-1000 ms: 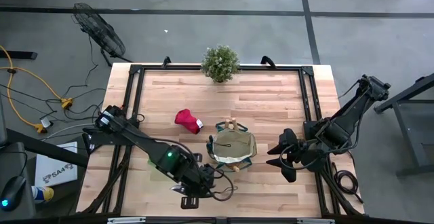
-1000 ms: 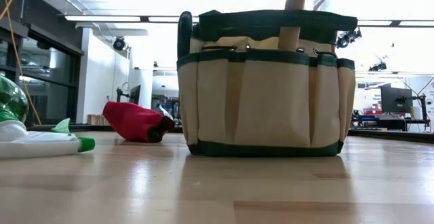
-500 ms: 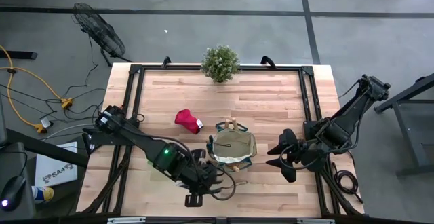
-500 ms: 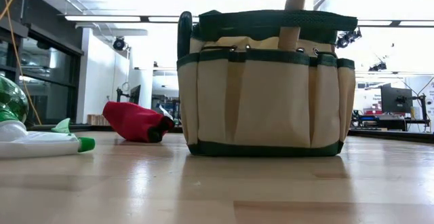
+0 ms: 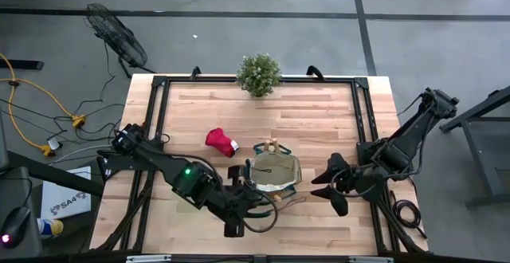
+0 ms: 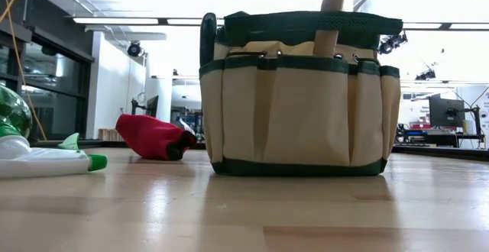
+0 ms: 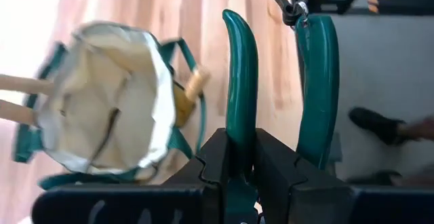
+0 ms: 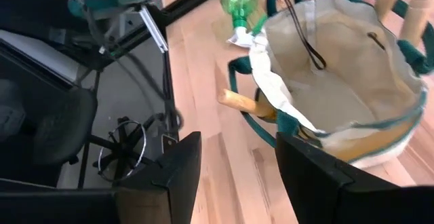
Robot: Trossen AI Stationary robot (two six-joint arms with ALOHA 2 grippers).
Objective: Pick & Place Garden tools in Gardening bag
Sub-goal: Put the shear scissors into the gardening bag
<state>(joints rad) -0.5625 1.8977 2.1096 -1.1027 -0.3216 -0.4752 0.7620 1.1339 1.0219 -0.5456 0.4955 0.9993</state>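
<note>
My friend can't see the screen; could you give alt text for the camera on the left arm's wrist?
The left gripper clamps one green handle of the pruners above a wooden table. Beside them stands the open gardening bag, wooden tool handles poking from it.

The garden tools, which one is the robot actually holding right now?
The green-handled pruners: the left gripper is shut on one of their handles. The red glove and the green spray bottle lie untouched on the table.

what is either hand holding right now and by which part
The left hand grips the green-handled pruners by one green handle. The right hand is open and holds nothing.
</note>
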